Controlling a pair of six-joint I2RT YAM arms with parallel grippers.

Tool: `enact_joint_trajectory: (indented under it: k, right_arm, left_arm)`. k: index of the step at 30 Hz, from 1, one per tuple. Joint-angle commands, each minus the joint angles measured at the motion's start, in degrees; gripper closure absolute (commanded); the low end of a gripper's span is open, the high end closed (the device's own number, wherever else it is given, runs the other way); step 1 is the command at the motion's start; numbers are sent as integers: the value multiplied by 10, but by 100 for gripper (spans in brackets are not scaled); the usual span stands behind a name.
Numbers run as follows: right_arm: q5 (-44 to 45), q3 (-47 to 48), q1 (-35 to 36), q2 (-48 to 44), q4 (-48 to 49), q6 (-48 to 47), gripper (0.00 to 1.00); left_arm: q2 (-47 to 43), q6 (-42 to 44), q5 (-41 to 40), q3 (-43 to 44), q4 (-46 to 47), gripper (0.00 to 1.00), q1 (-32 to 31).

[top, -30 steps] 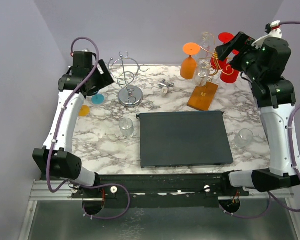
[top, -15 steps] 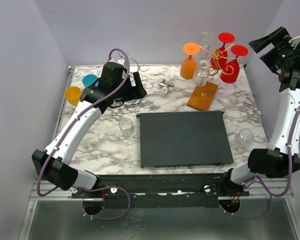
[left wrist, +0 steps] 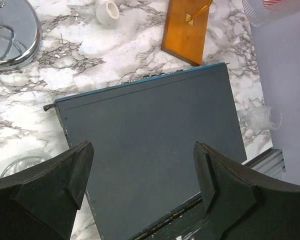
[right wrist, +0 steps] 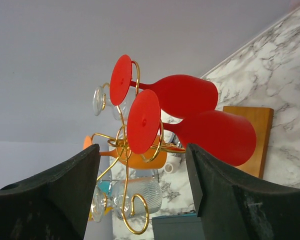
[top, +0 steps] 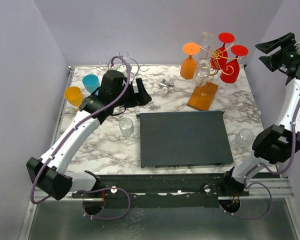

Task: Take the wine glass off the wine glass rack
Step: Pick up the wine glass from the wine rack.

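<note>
Evidently the right gripper (top: 260,54), jaws wide and empty, faces the nearer red glass (right wrist: 217,131), which hangs by its foot from the rack (top: 203,96). It should pinch the stem, then slide the glass out along the hook rather than tug downward. The left gripper (left wrist: 142,147) gapes empty.

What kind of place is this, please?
Probably a robot test cell, not a kitchen: plain lilac walls close around a marble-patterned table, the left arm and right arm are mounted at its near edge, and coloured glasses hang on the wine glass rack.
</note>
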Motion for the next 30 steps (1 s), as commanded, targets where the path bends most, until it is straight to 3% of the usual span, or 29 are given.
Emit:
enact_joint_trajectory:
  k: [1,7,20,30]
  right_arm:
    - [-49,-3,-1,22,62,42,27]
    - [-32,-17,4,39,108,66,32]
    - [26,-2,44,79,109,57,37]
    - [32,-2,57,96,114,58,50]
  left_arm:
    - [-17,-7,23,-14,29,12,-2]
    - [-18,-9,29,-15,36,12,-5]
    - [-9,-9,30,-15,46,12,-6]
    - [-4,-11,28,-13,48,12,-6]
